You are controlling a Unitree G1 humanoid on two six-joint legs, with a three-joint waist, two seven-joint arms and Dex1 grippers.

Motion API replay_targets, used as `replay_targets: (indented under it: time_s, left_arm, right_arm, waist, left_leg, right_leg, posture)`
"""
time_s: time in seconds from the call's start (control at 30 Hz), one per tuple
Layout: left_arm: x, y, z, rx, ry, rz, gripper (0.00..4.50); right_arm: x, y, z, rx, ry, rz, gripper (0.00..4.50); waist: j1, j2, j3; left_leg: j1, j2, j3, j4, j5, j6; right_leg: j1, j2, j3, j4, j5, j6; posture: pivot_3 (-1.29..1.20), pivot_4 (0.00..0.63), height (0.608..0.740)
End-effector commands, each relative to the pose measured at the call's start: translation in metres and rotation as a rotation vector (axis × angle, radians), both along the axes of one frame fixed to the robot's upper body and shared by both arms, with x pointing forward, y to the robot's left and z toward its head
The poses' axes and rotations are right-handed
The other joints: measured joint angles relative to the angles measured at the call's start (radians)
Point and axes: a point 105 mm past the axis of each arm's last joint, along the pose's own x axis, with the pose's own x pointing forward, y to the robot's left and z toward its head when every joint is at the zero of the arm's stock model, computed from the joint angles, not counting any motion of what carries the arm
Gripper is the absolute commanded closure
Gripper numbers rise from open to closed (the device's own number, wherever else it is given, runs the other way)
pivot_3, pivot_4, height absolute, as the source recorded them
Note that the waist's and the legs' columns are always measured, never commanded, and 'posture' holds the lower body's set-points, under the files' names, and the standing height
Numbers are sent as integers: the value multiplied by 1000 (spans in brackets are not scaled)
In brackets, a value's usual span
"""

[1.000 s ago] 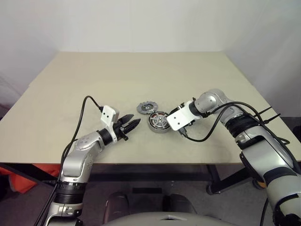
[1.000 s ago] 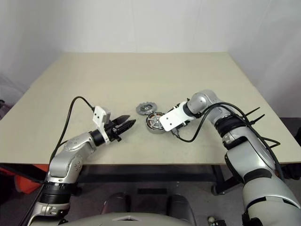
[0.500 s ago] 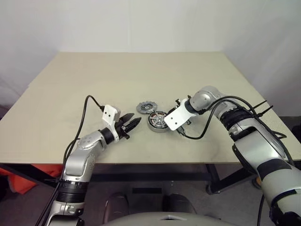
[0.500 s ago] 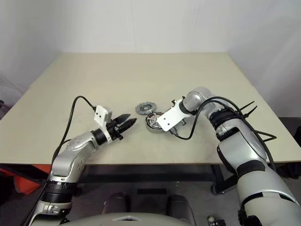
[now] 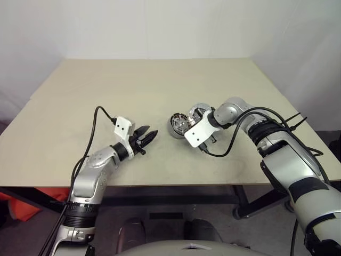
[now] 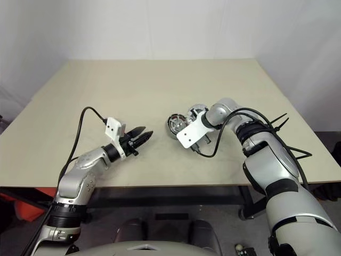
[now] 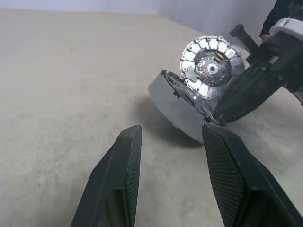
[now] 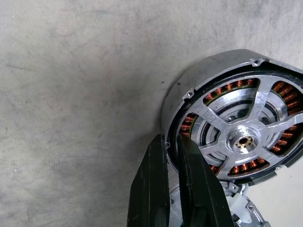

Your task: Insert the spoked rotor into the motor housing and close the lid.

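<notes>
The motor housing (image 5: 178,124) is tipped up on its edge near the table's middle. My right gripper (image 8: 170,139) is shut on its rim. Inside the housing (image 8: 199,75) sits the spoked rotor (image 8: 215,116), with copper windings showing between its silver spokes. The lid (image 7: 199,52), a grey notched disc, stands tilted just behind the housing and beside the right gripper's fingers. I cannot tell whether it touches the housing. My left gripper (image 7: 171,128) is open and empty. It points level at the housing's outer wall (image 7: 182,113) from a short way off.
The beige table (image 5: 160,80) is bare around the parts, with wide room toward the far edge and the left. A black cable loops from each wrist, the right one (image 5: 229,152) hanging near the table's front edge.
My right gripper has closed on the housing's rim and tipped the housing up from lying flat. The lid, earlier flat to the housing's left, now stands behind it. The left gripper kept still.
</notes>
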Motion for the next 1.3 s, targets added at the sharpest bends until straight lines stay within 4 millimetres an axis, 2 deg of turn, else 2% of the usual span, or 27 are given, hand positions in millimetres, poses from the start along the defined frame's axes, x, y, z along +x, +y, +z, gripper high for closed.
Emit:
replay_targets:
  time_s: [0.03,0.23,0.3,0.57,0.7,0.93,1.3]
  left_arm:
    - [4,2,11,-4,-53,7,2373]
    - [3,2,8,2,-52,10,2373]
    - [3,2,7,3,-52,12,2373]
    - [3,4,6,11,-52,17,2373]
    - [3,5,5,16,-52,23,2373]
    - [0,8,2,22,-49,38,2373]
    - [-4,17,1,36,-55,81,2373]
  right_arm:
    - [12,-3,27,29,-68,-27,4484]
    - [6,1,41,174,59,-128,4484]
    - [2,3,45,245,151,-207,4484]
    - [-20,4,40,298,326,-334,4484]
    - [-25,12,41,343,389,-402,4484]
    - [-27,41,46,485,556,-578,4484]
    - [-23,71,38,575,754,-837,4484]
  waist:
    - [-1,0,0]
    - [-2,0,0]
    - [-3,0,0]
    - [5,0,0]
    - [6,0,0]
    - [9,0,0]
    - [20,0,0]
  left_leg:
    - [0,0,0,0,0,0]
    - [-1,0,0,0,0,0]
    - [-2,0,0,0,0,1]
    - [-2,1,0,0,-1,2]
    - [-2,1,0,0,-1,1]
    - [-2,1,0,0,-1,1]
    - [-1,1,0,-1,0,-1]
  right_leg:
    - [0,0,0,0,0,0]
    - [-1,0,0,0,0,0]
    - [-1,0,0,0,0,0]
    - [-2,0,0,0,0,0]
    - [-2,0,0,0,0,0]
    - [-2,1,0,0,0,0]
    - [-2,0,0,0,0,0]
  posture:
    - [0,0,740]
    - [0,0,740]
    - [0,0,740]
    - [0,0,740]
    - [0,0,740]
    - [0,0,740]
    - [0,0,740]
